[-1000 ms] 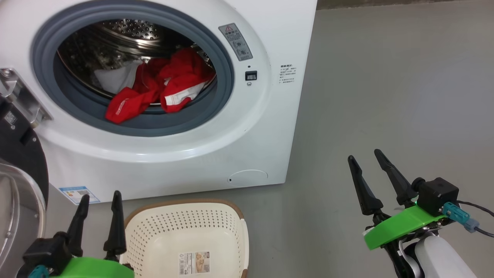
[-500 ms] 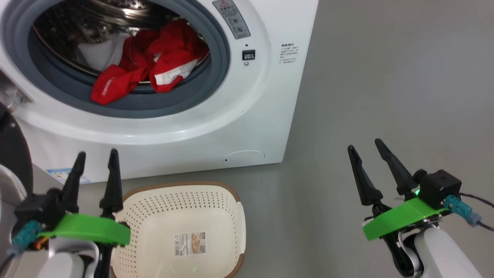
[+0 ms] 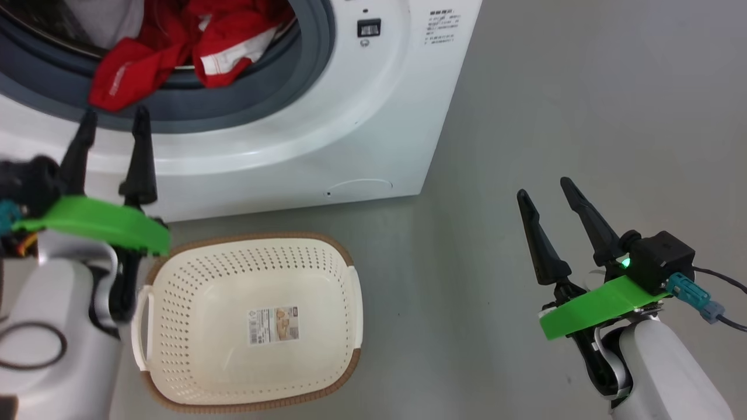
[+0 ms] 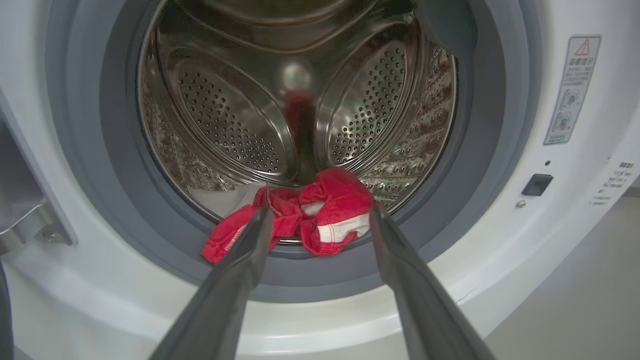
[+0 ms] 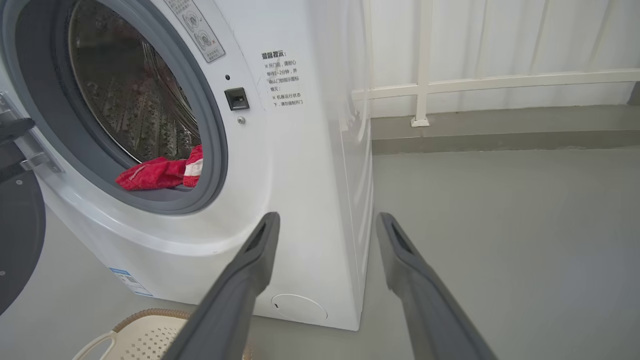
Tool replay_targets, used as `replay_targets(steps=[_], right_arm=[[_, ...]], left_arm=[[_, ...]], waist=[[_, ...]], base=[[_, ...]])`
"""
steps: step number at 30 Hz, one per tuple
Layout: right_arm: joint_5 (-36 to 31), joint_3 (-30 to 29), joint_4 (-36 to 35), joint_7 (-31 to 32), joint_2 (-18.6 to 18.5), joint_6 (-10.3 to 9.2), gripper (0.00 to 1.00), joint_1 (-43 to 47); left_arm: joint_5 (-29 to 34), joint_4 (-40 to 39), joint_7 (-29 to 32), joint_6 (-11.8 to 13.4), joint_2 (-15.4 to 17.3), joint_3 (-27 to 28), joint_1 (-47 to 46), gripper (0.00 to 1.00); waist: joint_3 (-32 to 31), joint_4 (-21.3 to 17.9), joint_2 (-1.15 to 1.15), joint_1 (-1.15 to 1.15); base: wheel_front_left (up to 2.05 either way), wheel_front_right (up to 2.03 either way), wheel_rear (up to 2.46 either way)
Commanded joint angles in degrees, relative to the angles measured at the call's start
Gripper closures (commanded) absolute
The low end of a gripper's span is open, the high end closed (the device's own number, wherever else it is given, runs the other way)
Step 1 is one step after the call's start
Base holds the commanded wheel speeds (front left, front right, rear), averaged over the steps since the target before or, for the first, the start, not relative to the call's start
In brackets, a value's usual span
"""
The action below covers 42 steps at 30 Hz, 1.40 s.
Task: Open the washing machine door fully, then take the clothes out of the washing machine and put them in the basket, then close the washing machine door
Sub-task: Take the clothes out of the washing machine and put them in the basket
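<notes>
Right, the washing machine door (image 5: 17,240) stands swung out to the left of the opening, so I judge the first step done and the unloading in hand. The clothes (image 4: 330,205), a red bundle with white trim, lie at the near lip of the steel drum (image 4: 230,120), with one end draped over the grey gasket (image 3: 245,111). That suits me, since I needn't reach deep.

My left fingers (image 3: 139,157) are spread wide and grasp nothing. They point at the bundle but stop short of it, and the left wrist view frames the red heap between them. I take that line-up as deliberate, because an open pair can straddle the cloth before pinching.

The basket (image 3: 251,240) sits on the floor (image 3: 583,87) just in front of the washing machine (image 3: 350,116), below the opening and with no clothes in it, so a lifted garment has a short trip. My right fingers (image 3: 540,239) are likewise released and empty, parked well to the right, out of the left arm's way. Soft fabric may snag on the gasket or trail, so I'd go for a thick fold.
</notes>
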Motion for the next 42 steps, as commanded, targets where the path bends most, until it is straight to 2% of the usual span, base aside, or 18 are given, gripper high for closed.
replay_targets(steps=[1, 12, 20, 29, 42], right_arm=[[-0.71, 1.21, -1.76, -0.36, 0.01, 0.42, 0.00, -1.08], [-2.03, 0.40, -4.46, -0.36, 0.64, 0.42, 0.00, -2.23], [-2.79, 0.04, -5.96, -0.36, 1.53, 0.42, 0.00, -2.50], [-2.78, 0.47, -6.67, -0.36, 2.23, 0.42, 0.00, -2.49], [-0.82, 2.02, -7.60, -0.36, 2.48, 0.42, 0.00, -3.45]], left_arm=[[-0.07, 1.85, 0.26, -1.07, 2.18, 1.27, -5.06, 0.00], [-0.88, 17.26, 1.47, -4.72, 2.83, -0.23, -21.78, 0.00], [-1.36, 25.91, 1.67, -6.48, 3.16, -2.39, -32.07, 0.00], [-4.30, 30.51, 3.11, -7.02, 4.27, -4.29, -41.13, 0.00], [-11.79, 34.31, 11.61, -7.06, 7.00, -8.42, -48.58, 0.00]], waist=[[3.21, -0.50, 0.00, 0.00], [10.48, -2.59, 0.00, 0.00], [15.43, -4.25, 0.00, 0.00], [18.45, -6.45, 0.00, 0.00], [22.32, -10.45, 0.00, 0.00]], base=[[0.00, 0.00, 0.00], [0.00, 0.00, 0.00], [0.00, 0.00, 0.00], [0.00, 0.00, 0.00], [0.00, 0.00, 0.00]])
